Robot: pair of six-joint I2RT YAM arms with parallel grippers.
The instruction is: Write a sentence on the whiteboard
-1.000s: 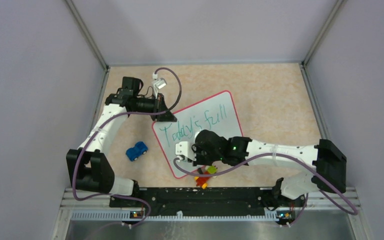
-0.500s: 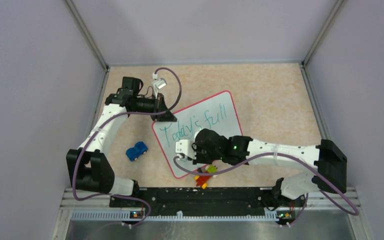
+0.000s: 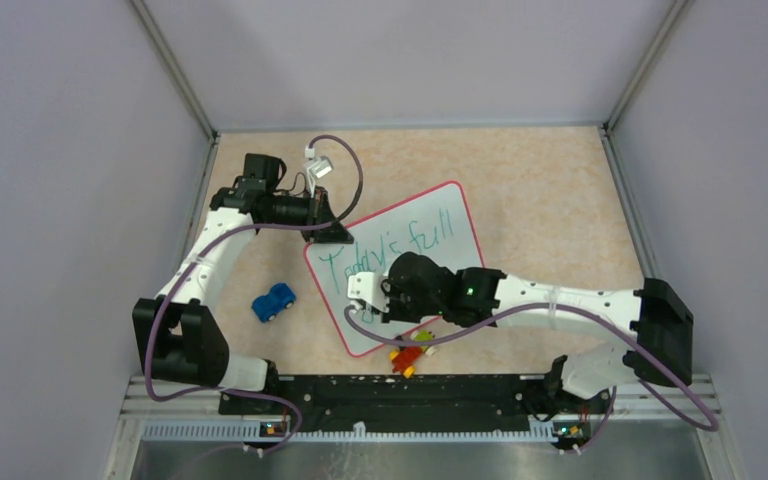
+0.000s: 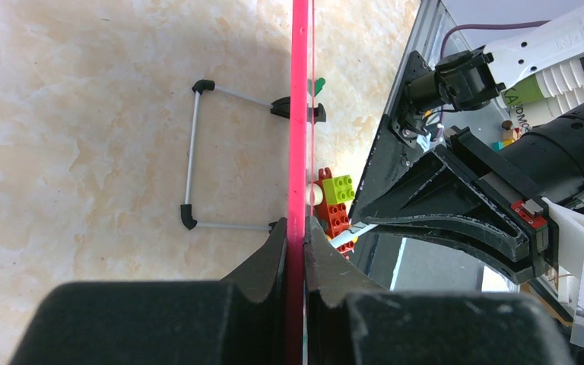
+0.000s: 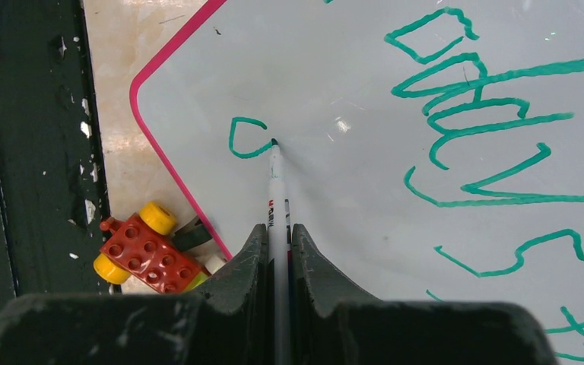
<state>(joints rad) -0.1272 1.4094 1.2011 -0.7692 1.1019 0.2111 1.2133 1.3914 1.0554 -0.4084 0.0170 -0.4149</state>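
Observation:
The whiteboard (image 3: pixel 444 212) stands tilted on the table, white with a red-pink rim. The sentence (image 3: pixel 397 247) reads "Today's full" in green-teal. My left gripper (image 3: pixel 331 234) is shut on the board's far left rim (image 4: pixel 299 114), seen edge-on in the left wrist view with both jaws (image 4: pixel 298 228) pressed to it. My right gripper (image 3: pixel 378 300) is shut on a white marker (image 5: pixel 277 199). Its tip touches the board (image 5: pixel 365 68) at the end of a small open curve (image 5: pixel 245 138) below the first line of lettering (image 5: pixel 471 129).
A blue toy car (image 3: pixel 274 301) lies left of the board. A red, yellow and green brick toy (image 3: pixel 412 352) sits at the board's near corner (image 5: pixel 146 247). The board's wire stand (image 4: pixel 194 156) rests behind it. A black rail (image 3: pixel 390 393) runs along the near edge.
My right gripper has moved slightly away from the near edge with the marker on the board. The left arm has not moved.

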